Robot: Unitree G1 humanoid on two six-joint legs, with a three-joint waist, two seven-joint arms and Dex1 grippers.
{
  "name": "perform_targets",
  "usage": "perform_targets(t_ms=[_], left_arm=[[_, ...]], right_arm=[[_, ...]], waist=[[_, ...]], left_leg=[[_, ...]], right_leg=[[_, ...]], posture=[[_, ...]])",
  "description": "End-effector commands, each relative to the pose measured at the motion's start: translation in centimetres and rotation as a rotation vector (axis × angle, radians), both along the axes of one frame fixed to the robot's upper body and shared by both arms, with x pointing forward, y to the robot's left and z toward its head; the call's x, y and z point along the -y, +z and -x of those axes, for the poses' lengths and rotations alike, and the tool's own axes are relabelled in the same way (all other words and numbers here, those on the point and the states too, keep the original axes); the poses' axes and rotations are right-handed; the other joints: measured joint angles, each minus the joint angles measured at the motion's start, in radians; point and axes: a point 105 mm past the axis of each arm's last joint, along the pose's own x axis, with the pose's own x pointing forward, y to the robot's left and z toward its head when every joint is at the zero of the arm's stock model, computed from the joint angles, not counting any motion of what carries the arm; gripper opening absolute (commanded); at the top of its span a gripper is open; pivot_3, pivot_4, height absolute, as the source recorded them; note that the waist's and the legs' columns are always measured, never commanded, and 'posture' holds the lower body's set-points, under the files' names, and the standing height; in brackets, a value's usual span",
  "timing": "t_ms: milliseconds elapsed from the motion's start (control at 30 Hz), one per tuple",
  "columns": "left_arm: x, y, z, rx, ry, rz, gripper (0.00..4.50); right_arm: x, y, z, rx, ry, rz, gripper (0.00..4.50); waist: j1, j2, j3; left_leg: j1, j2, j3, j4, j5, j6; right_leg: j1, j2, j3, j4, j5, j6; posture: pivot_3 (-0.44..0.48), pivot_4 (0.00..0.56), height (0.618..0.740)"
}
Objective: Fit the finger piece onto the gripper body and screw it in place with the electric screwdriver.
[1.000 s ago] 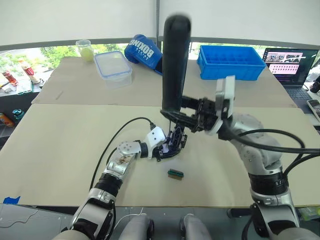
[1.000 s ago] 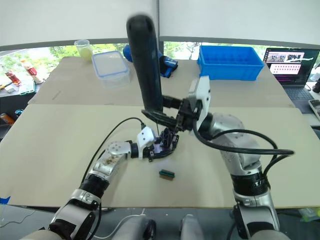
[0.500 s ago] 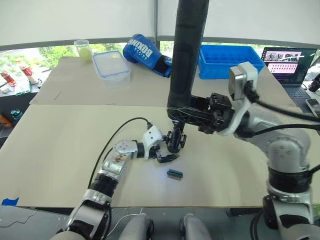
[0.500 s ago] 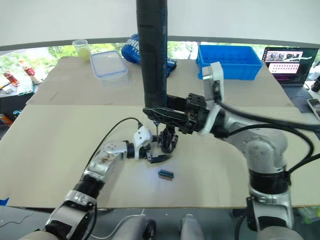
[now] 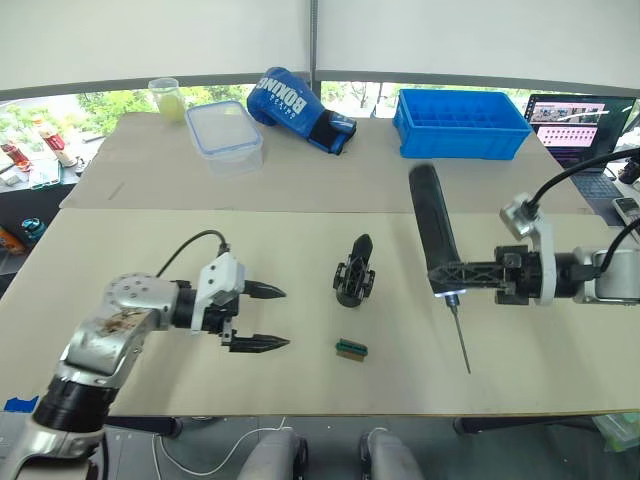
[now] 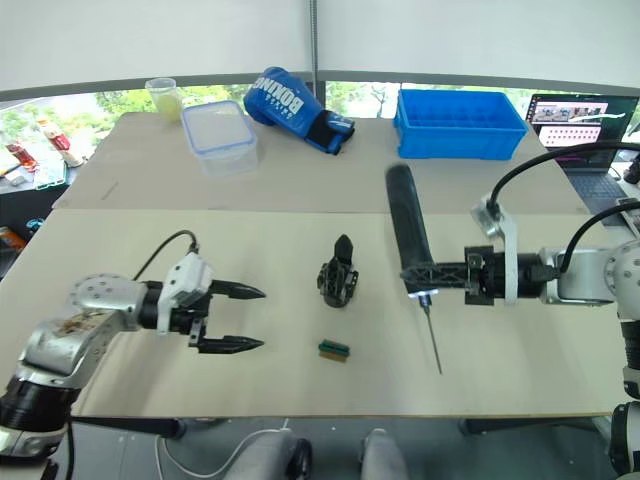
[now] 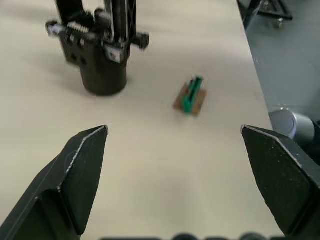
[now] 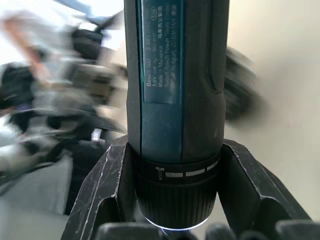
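Left eye view: 1 gripper body (image 5: 354, 272), 1 electric screwdriver (image 5: 434, 232), 2 hands.

Each arm is silver-grey metal with black ribbed joint rings. The left wrist carries a round, scuffed metal housing and a white block; a black cable loops over it. The left gripper (image 5: 262, 318) has two black, pointed, tapered fingers (image 7: 80, 172). The right gripper (image 5: 452, 279) has black latticed fingers, a white wrist plate and black cables.

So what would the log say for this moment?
left claw: open, empty | right claw: shut on screwdriver | gripper body: upright on table
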Motion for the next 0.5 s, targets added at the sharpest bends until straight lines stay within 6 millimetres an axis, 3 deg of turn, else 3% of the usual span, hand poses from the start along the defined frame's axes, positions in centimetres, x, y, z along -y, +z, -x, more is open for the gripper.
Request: perform_targets(t_ms=[33,200,233,267,400,500], left_arm=[[0.1,1.1,0.4,0.051,0.004,0.017,4.5],[-0.4,0.7,0.4,0.035,0.058,0.021,4.5],[-0.5,0.6,0.4,0.032,0.07,0.022,4.5],[-0.7,0.4,0.3,0.023,0.087,0.026,4.5],[-1.7,0.4,0.6,-0.054,0.136,0.045,4.5],[-3.2,1.6,1.3,-0.141,0.179,0.068,4.5]], right_arm=[[1.3,-1.3,-1.3,-0.01,-0.052,0.069,1.92],[3.3,-4.9,-1.9,0.022,-0.038,0.248,1.92],[3.5,-5.1,-2.0,0.039,-0.031,0.264,2.94],[3.8,-5.2,-1.9,0.071,-0.001,0.281,3.24],[5.0,-3.7,-1.3,0.328,0.157,0.351,4.48],[6.1,-0.4,-0.3,0.615,0.317,0.364,4.48]], waist=[[0.002,0.001,0.001],[0.001,0.005,0.003],[0.001,0.005,0.003],[0.001,0.005,0.003],[0.005,0.005,0.003],[0.005,0.006,0.004]], left_leg=[[0.0,0.0,0.0,0.0,0.0,0.0],[-0.002,0.0,0.0,0.0,0.001,-0.001],[-0.002,0.0,0.0,0.0,0.001,-0.001],[-0.002,0.0,0.0,0.0,0.001,-0.001],[-0.001,0.0,0.0,0.0,0.001,-0.002],[0.0,-0.001,0.0,0.001,0.001,-0.002]], right_leg=[[0.0,0.0,0.0,0.0,0.0,0.0],[-0.002,0.0,0.0,0.001,0.0,0.0],[-0.002,0.001,0.0,0.001,0.0,0.0],[-0.002,0.001,-0.001,0.001,0.0,0.0],[-0.001,0.002,-0.002,0.002,0.0,0.001],[-0.001,0.008,-0.003,0.002,0.001,0.002]], posture=[[0.0,0.15,0.74],[0.0,0.15,0.74],[0.0,0.15,0.74],[0.0,0.15,0.74],[0.0,0.15,0.74],[0.0,0.15,0.74]])
